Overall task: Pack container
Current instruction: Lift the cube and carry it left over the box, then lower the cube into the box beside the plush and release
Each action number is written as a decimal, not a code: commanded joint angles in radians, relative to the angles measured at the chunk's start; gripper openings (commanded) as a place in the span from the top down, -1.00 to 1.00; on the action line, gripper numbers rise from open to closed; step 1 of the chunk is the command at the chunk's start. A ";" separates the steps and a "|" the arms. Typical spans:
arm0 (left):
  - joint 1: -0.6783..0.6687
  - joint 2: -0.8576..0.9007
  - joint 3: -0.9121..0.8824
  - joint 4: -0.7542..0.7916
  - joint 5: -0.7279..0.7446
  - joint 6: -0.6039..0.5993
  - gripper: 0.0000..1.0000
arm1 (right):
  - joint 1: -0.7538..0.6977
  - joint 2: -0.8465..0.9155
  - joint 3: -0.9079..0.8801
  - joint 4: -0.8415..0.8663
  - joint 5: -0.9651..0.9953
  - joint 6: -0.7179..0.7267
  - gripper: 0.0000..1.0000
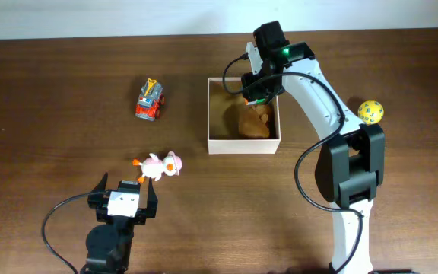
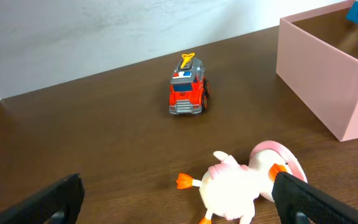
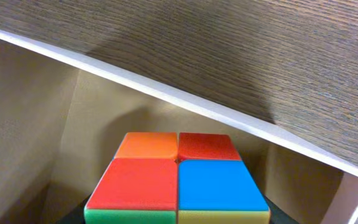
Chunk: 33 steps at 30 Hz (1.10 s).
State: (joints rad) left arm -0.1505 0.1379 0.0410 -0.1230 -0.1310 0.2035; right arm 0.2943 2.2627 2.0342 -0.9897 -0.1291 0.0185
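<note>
The container is a square white-walled box with a tan inside, at centre right. A brown toy lies in it. My right gripper is over the box's far side, shut on a colour cube, which hangs just inside the box's rim. A pink and white duck toy lies on the table just ahead of my left gripper, which is open and empty. In the left wrist view the duck lies between the open fingers, towards the right one.
A red fire truck toy stands left of the container, and shows in the left wrist view. A yellow spotted ball lies at the far right beside the right arm. The container wall rises at the right of the left wrist view.
</note>
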 commanded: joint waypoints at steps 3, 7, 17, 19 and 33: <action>-0.003 -0.008 -0.008 0.003 0.011 -0.012 -0.99 | -0.001 0.018 -0.006 0.003 0.010 0.001 0.08; -0.003 -0.008 -0.009 0.003 0.011 -0.012 -0.98 | -0.001 0.018 -0.014 0.003 0.030 0.002 0.08; -0.003 -0.008 -0.009 0.003 0.011 -0.012 -0.99 | -0.001 0.018 -0.041 0.005 0.036 0.001 0.07; -0.003 -0.008 -0.008 0.003 0.011 -0.012 -0.98 | -0.001 0.018 -0.041 0.005 0.036 0.001 0.07; -0.003 -0.008 -0.008 0.003 0.011 -0.012 -0.98 | -0.001 0.018 -0.041 0.003 0.036 0.002 -0.45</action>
State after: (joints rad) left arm -0.1505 0.1383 0.0406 -0.1230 -0.1307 0.2039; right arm 0.2943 2.2635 1.9995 -0.9894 -0.1028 0.0212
